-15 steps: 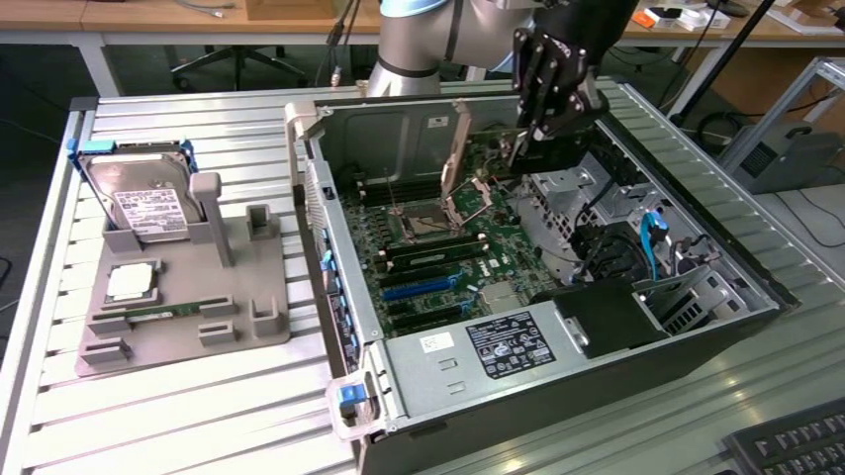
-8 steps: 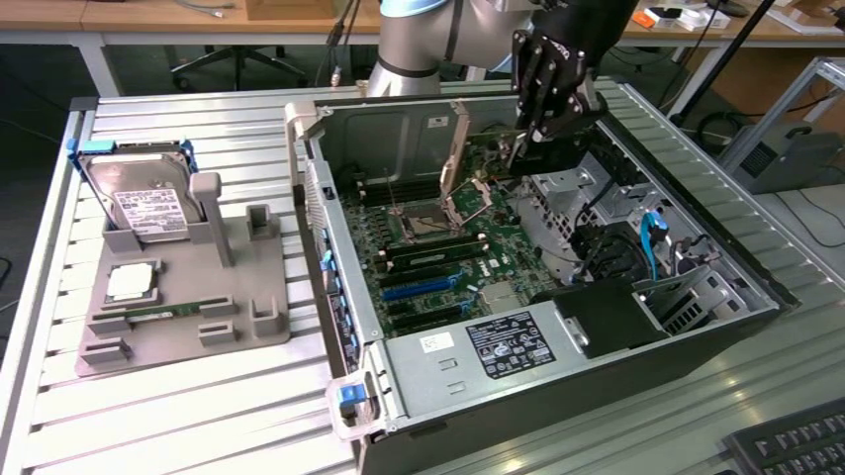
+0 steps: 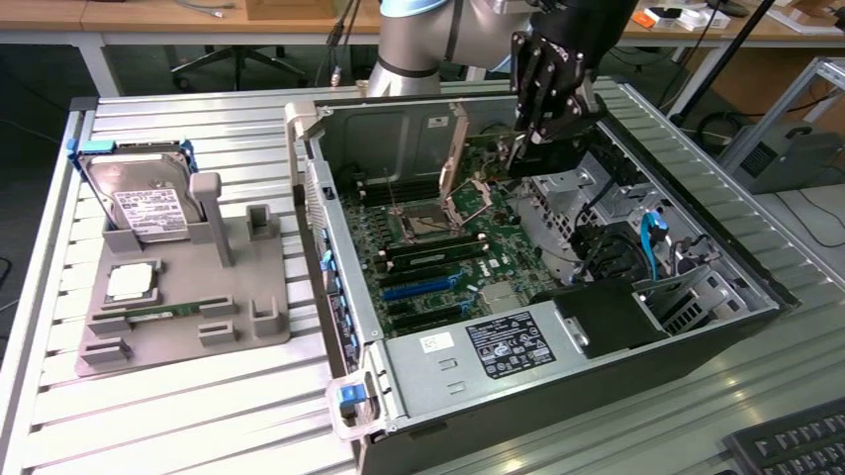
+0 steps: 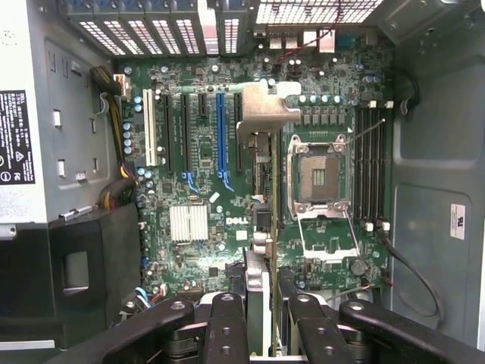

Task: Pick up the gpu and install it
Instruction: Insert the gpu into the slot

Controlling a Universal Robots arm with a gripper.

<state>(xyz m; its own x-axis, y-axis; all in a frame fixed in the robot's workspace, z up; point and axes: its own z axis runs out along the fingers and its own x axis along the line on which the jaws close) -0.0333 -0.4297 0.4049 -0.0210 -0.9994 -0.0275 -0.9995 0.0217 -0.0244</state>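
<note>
Silver-bracketed and dark, the gpu [image 4: 261, 114] is hanging edge-on in the gripper [image 4: 264, 311], whose jaws are pinching narrow across its thin faces, above the motherboard [image 4: 204, 250] inside the open case [image 3: 383, 134]. Its long axis is running parallel to the blue slot [image 4: 221, 136], with the bracket pointing at the case's vented rear wall. The card is hovering between the slots and the CPU socket [image 4: 318, 178].
</note>
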